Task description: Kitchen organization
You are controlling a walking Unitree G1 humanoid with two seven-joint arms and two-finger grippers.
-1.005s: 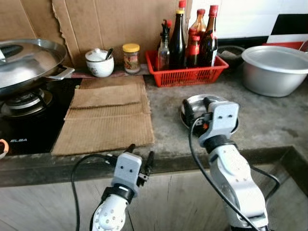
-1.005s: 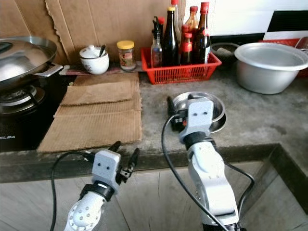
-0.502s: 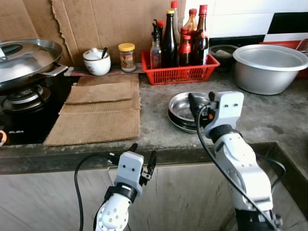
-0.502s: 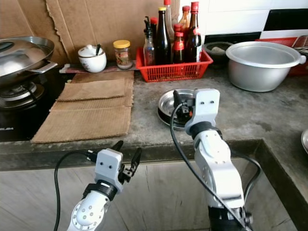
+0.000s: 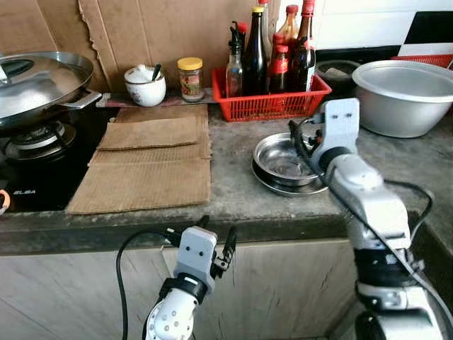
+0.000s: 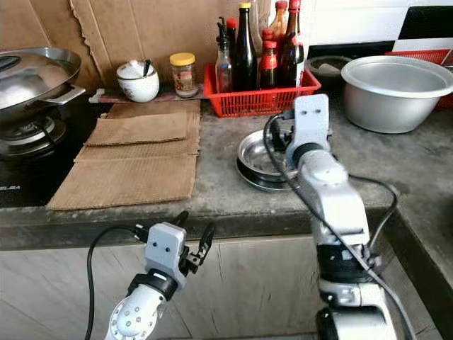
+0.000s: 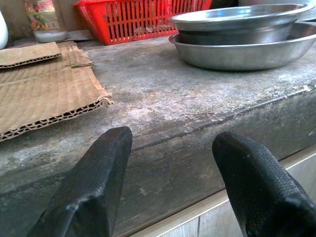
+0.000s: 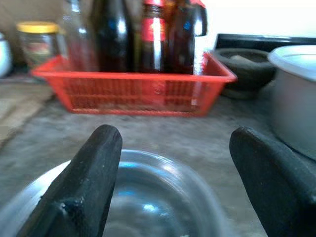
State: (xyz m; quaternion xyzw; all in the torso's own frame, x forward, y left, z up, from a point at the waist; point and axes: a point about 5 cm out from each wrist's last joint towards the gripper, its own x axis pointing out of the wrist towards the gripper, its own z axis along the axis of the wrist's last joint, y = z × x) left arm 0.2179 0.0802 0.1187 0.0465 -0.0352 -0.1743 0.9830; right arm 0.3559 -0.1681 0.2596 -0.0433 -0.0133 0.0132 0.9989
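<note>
My right gripper [image 8: 170, 182] hangs wide open, holding nothing, above two nested steel bowls [image 5: 287, 164], mouths up, just before the red basket [image 5: 279, 106]. My left gripper [image 5: 216, 237], open and empty, sits below the counter [image 5: 233, 191] edge.

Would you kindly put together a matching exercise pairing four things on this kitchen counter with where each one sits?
Things:
1. sauce bottles
2. small steel bowl
3. wok
4. yellow-lidded jar

Places:
A. on the gas hob at the robot's left
B. beside the white pot, against the cardboard backing
C. inside the red basket
D. stacked in a steel plate, just below the open right tool

Pairs: 1-C, 2-D, 3-A, 4-B
</note>
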